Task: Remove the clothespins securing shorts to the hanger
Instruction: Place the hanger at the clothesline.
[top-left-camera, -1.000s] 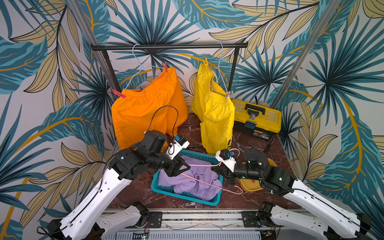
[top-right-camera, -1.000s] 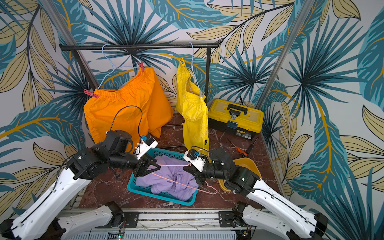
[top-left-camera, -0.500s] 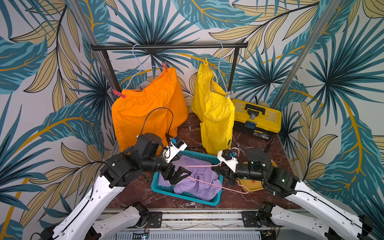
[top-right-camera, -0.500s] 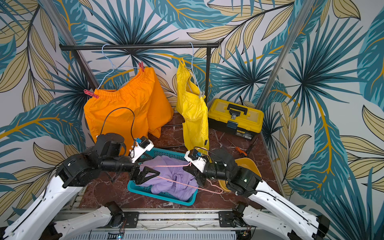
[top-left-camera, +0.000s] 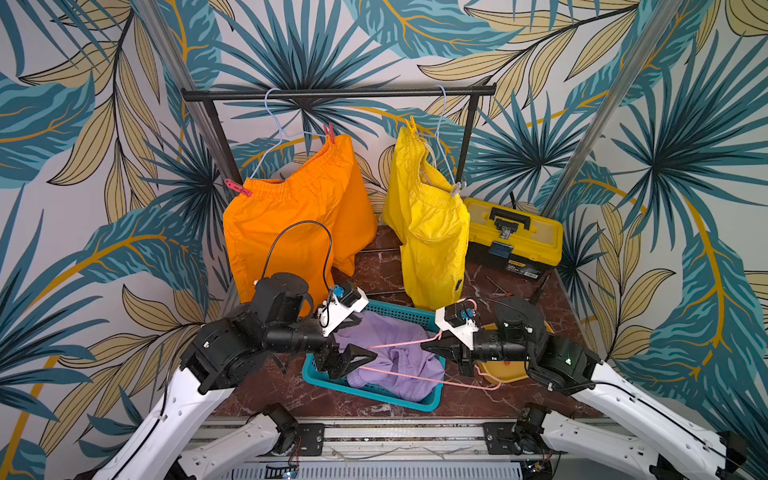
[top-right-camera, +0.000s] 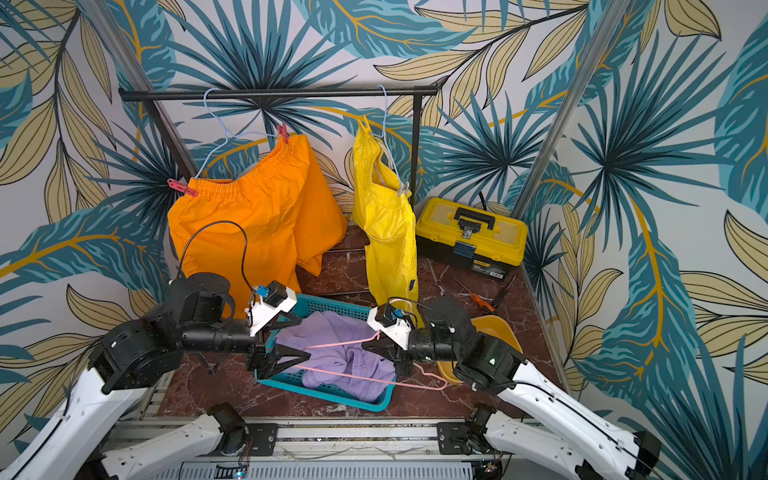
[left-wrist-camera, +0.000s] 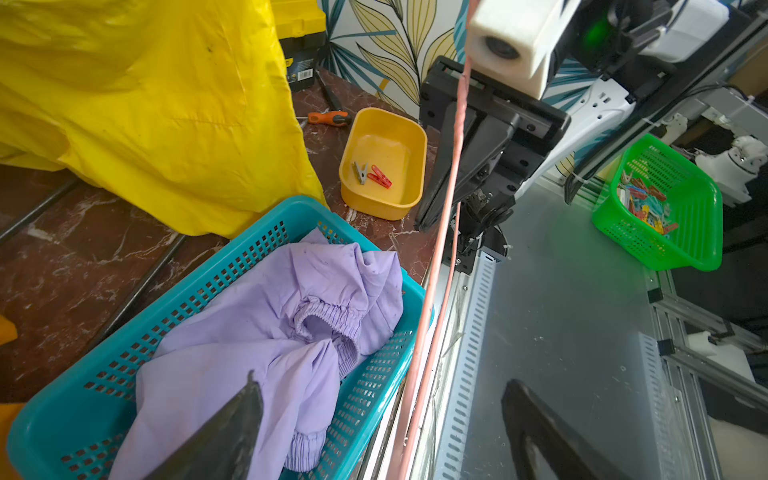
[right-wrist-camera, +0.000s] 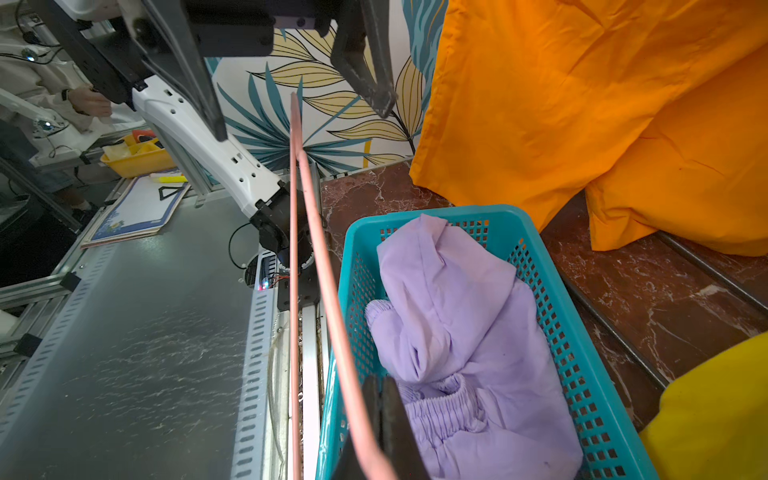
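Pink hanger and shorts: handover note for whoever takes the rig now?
Hands: left hand open around the pink hanger end; right hand shut on the hanger's other end.
Done: lilac shorts off the hanger, in the teal basket; yellow tray holds a grey clothespin and a red clothespin.
To do: orange shorts hang by two red clothespins; yellow shorts by a yellow clothespin and a pale clothespin.

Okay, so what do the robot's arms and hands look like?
Left arm and right arm: white shells, black joints. Left hand and right hand: black wedge-shaped fingers under white camera blocks. A black cable loops off the left arm; a green light on the right.
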